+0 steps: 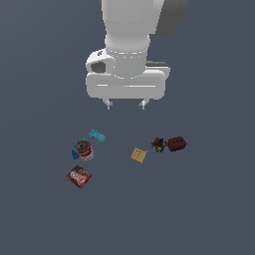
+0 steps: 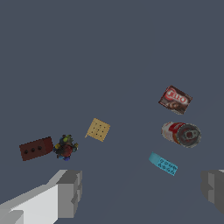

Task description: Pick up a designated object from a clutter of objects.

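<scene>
Exterior view: claw [image 1: 125, 104] released, jaws spread, hanging above desk [image 1: 209, 209] at upper centre. Dark knobbly lump [image 1: 159, 145] right of centre, touching red-brown brick [image 1: 177, 144], near cracker [image 1: 139, 155].

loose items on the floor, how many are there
7, with a blue bit beside the can: cyan piece, red-labelled can and dark red flat box on the exterior view's left; tan cracker mid; dark lump touching red-brown brick right.
</scene>
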Robot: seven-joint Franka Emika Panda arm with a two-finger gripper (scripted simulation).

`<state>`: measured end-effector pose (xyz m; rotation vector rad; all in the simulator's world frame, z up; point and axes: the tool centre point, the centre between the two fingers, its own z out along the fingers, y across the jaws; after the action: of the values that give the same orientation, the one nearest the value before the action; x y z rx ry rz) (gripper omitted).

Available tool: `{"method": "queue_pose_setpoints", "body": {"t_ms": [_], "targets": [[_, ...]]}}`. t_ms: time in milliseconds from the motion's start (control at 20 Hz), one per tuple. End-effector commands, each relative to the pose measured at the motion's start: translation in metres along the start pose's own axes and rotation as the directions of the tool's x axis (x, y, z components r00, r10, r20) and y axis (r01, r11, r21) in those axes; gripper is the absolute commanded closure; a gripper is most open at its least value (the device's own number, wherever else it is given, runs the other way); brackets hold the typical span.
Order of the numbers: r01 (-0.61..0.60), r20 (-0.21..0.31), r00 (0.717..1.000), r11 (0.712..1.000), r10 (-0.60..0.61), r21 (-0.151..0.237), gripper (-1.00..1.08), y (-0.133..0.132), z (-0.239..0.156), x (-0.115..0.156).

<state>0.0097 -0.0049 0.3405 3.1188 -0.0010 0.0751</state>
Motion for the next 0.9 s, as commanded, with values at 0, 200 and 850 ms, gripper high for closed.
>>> {"method": "queue_pose_setpoints", "body": {"t_ms": [0, 200, 850], "targets": [[0.0, 0.0, 1.0, 1.0, 0.0, 0.0, -0.92, 0.0, 0.0, 0.0], [-0.01, 0.017, 1.0, 1.0, 0.01, 0.002, -0.92, 0.0, 0.005, -0.002], [-0.041, 0.046, 0.998, 0.999, 0.041, 0.003, -0.92, -0.003, 0.017, -0.006]]}}
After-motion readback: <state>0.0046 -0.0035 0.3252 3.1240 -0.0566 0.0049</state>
